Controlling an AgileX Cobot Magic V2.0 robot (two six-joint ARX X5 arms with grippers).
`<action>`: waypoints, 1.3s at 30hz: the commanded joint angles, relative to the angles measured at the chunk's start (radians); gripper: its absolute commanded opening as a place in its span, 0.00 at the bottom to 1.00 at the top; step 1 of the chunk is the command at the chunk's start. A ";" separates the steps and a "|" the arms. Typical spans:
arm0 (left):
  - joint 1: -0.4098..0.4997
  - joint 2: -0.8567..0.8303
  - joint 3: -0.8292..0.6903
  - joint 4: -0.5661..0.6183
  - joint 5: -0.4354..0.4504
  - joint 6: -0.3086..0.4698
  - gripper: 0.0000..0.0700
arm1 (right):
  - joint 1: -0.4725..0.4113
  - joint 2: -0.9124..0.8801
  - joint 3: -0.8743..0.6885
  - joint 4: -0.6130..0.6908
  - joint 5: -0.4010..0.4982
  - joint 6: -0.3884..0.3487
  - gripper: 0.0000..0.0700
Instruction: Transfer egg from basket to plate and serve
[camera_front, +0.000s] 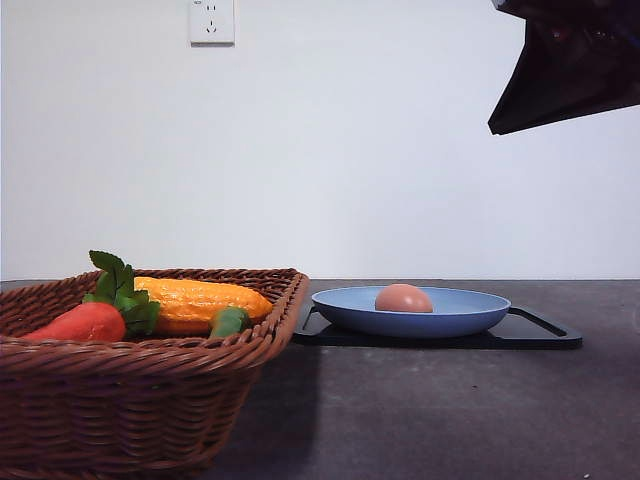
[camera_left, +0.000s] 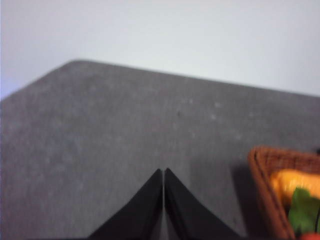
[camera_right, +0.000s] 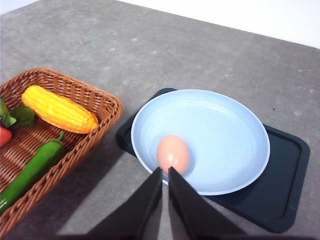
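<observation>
While the egg lies in the light blue plate on the black tray, right gripper above it, fingers pressed together, empty, left gripper likewise closed over bare table.

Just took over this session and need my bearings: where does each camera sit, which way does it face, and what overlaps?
Front: low at table height, facing the wall; basket, egg on plate; an arm part upper right.
Left wrist: above bare table, left gripper shut, basket corner.
Right wrist: high, looking down at egg, plate, tray; right gripper shut.
Shared: the basket appears in all three.
</observation>
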 joint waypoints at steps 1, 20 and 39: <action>0.002 -0.001 -0.002 -0.021 0.005 -0.018 0.00 | 0.009 0.005 0.010 0.011 0.003 0.010 0.00; 0.026 -0.001 -0.008 -0.110 0.007 -0.021 0.00 | 0.009 0.005 0.010 0.011 0.003 0.010 0.00; 0.026 -0.001 -0.008 -0.111 0.007 -0.021 0.00 | -0.022 -0.096 0.000 -0.025 0.074 -0.121 0.00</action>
